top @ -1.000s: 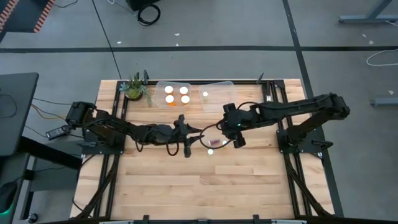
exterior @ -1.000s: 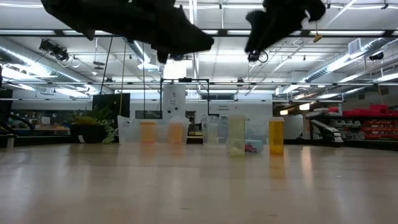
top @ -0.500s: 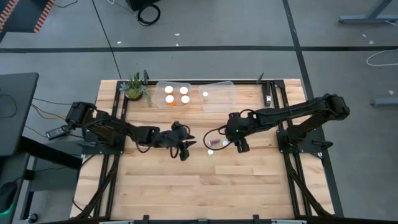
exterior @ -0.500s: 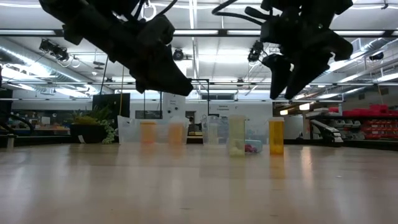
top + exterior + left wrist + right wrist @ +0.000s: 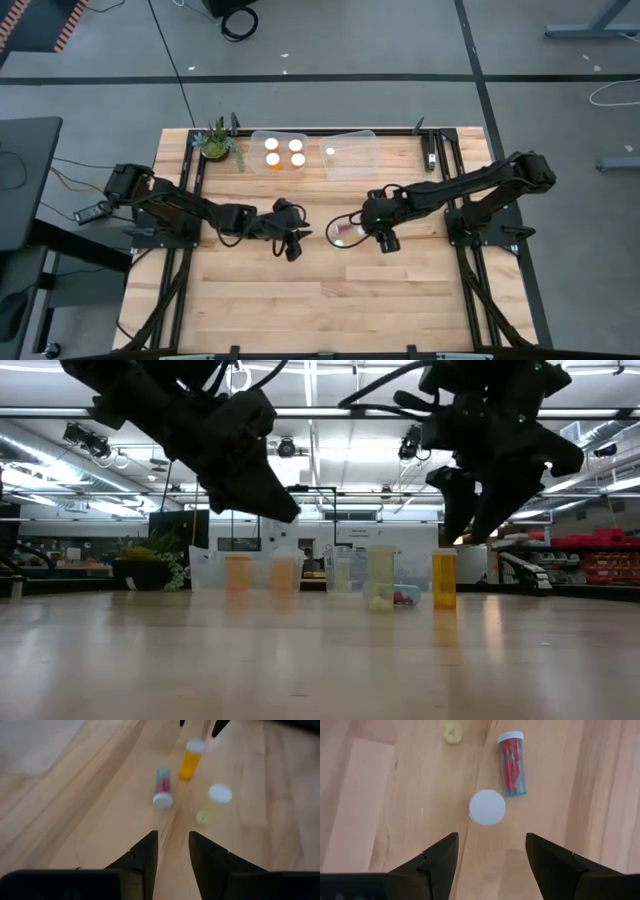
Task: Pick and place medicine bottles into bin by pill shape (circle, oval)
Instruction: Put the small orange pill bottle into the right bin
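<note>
I see four white-capped bottles (image 5: 284,152) in the upper-centre bin (image 5: 258,140); one bottle (image 5: 330,152) in its neighbour (image 5: 362,142). Both grippers, left (image 5: 294,243) and right (image 5: 387,238), released.

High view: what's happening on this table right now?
Bottle sorting. The right end effector hangs open directly above an upright white-capped orange bottle, beside a toppled clear bottle of red pills. The left end effector is empty, nearby. Four white-capped bottles already sit in one clear plastic bin.
</note>
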Action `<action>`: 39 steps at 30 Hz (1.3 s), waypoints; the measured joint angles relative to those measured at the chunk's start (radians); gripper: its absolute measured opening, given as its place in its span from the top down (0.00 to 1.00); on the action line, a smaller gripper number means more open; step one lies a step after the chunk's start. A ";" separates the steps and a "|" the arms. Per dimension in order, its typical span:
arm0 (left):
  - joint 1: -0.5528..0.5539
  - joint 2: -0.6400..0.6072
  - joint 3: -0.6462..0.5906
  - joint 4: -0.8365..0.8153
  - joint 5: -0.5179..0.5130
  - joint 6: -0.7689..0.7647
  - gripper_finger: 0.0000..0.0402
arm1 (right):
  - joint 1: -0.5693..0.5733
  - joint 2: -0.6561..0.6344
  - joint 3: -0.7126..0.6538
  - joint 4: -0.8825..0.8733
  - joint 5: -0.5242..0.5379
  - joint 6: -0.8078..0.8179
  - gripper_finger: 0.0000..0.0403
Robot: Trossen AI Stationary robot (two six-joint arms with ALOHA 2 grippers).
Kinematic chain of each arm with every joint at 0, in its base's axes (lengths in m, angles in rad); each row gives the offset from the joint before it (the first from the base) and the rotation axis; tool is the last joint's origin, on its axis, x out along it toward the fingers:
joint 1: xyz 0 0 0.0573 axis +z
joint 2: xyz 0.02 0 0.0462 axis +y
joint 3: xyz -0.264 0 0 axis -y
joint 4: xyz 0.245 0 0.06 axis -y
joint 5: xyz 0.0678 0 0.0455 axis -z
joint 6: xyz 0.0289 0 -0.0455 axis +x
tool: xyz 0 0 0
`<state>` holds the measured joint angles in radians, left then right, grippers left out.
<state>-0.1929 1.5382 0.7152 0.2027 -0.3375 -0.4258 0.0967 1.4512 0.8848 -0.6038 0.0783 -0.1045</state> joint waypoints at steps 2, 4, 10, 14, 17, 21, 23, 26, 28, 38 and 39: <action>-0.003 -0.003 0.000 -0.021 0.001 -0.004 0.71 | 0.000 0.022 0.000 0.009 0.003 -0.005 0.41; -0.008 -0.003 0.000 -0.042 0.001 -0.004 0.71 | -0.005 0.048 0.001 0.027 0.003 -0.014 0.41; -0.008 -0.003 0.000 -0.109 0.002 -0.024 0.72 | -0.010 0.115 0.005 0.064 0.004 -0.027 0.41; -0.008 -0.010 0.000 -0.134 0.002 -0.041 0.70 | -0.016 0.153 0.034 0.063 0.006 -0.038 0.41; -0.008 -0.010 0.000 -0.135 0.002 -0.042 0.70 | -0.016 0.163 0.056 0.063 0.000 -0.052 0.41; -0.008 -0.010 0.000 -0.135 0.001 -0.042 0.71 | -0.016 0.165 0.077 0.049 -0.008 -0.053 0.41; -0.008 -0.010 0.000 -0.135 0.001 -0.042 0.71 | -0.016 0.165 0.078 0.045 -0.018 -0.053 0.43; -0.008 -0.010 0.000 -0.133 0.001 -0.041 0.70 | -0.016 0.165 0.078 0.045 -0.040 -0.053 0.48; -0.008 -0.010 0.000 -0.133 0.001 -0.041 0.70 | -0.016 0.165 0.078 0.048 -0.042 -0.055 0.51; -0.008 -0.010 0.000 -0.133 0.001 -0.041 0.71 | -0.016 0.165 0.078 0.055 -0.033 -0.081 0.63; -0.008 -0.010 0.000 -0.132 0.001 -0.041 0.71 | -0.016 0.165 0.078 0.055 -0.021 -0.083 0.64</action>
<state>-0.2008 1.5284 0.7151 0.0702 -0.3365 -0.4664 0.0807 1.6161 0.9627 -0.5491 0.0570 -0.1878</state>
